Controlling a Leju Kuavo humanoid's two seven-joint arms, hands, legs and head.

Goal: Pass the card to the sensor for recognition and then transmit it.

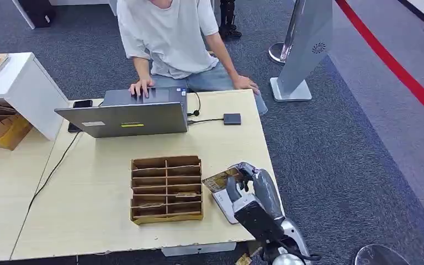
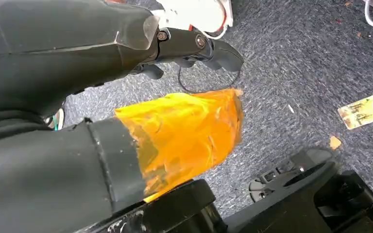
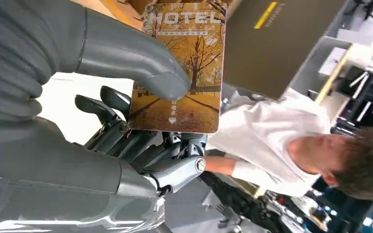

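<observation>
My right hand point(image 1: 252, 190) hovers over the table's front right corner and pinches a card point(image 1: 220, 179) between thumb and fingers. In the right wrist view the card point(image 3: 194, 39) shows "HOTEL" over yellow autumn trees, with the thumb point(image 3: 150, 77) pressed on its face and my right hand point(image 3: 53, 126) behind it. A flat pale pad point(image 1: 224, 208) lies on the table under that hand. A small dark square device point(image 1: 232, 118) sits farther back, cabled to the laptop point(image 1: 127, 116). My left hand point(image 2: 53, 58) hangs over grey carpet, its thumb point(image 2: 184, 131) wrapped in orange tape, holding nothing.
A cardboard divider box point(image 1: 167, 189) stands left of my right hand. A person in a white shirt point(image 1: 168, 33) sits behind the laptop, one hand on its keyboard, the other on their leg. A grey stand point(image 1: 303, 49) rises at the back right. Another card point(image 2: 364, 110) lies on the carpet.
</observation>
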